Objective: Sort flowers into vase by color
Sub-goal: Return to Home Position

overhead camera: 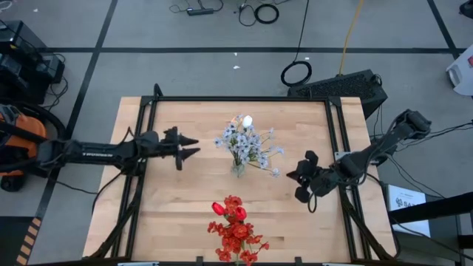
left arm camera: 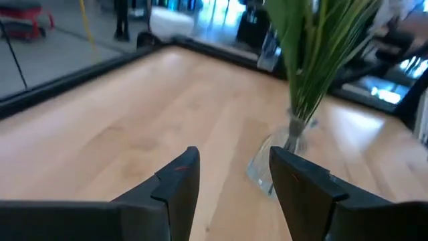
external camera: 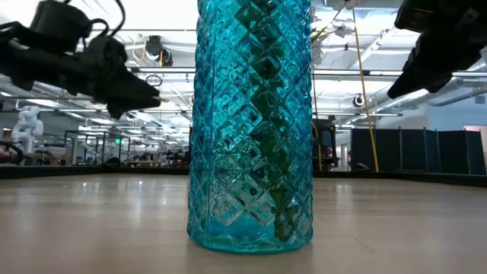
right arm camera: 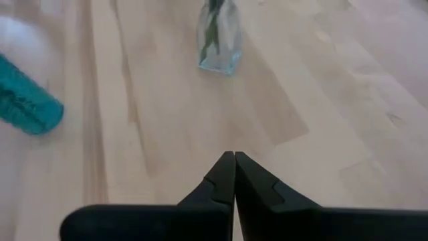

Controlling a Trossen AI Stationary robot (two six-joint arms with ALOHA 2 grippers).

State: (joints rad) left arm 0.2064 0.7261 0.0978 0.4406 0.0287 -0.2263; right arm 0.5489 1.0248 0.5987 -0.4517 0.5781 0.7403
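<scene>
The sorting looks finished, and both arms hang clear of the bouquets. No loose stem shows on the tabletop (overhead camera: pixel 185 214).

The white flowers (overhead camera: pixel 245 142) – pale sprays with a tulip bud among them – stand in the transparent vase (overhead camera: pixel 238 168) at the middle of the tabletop. The red flowers (overhead camera: pixel 235 229), clustered blooms and tulip buds, stand in the blue vase (external camera: pixel 251 129) close to the middle of the edge where the low camera sits. The two colours are well apart, each in its own vessel.

The left gripper (overhead camera: pixel 189 147) hovers above the wood between the left edge and the transparent vase, its fingers apart and holding nothing. It points at the vase without touching it. The right gripper (overhead camera: pixel 294 176) hovers between that vase and the right edge, its fingers pressed together on nothing – the right wrist view shows them meeting tip to tip.

I judge both arms to be parking. Their height and sideways gap from the tall stems suit that, since a low sweep could snag a leaf and tip a vase.
</scene>
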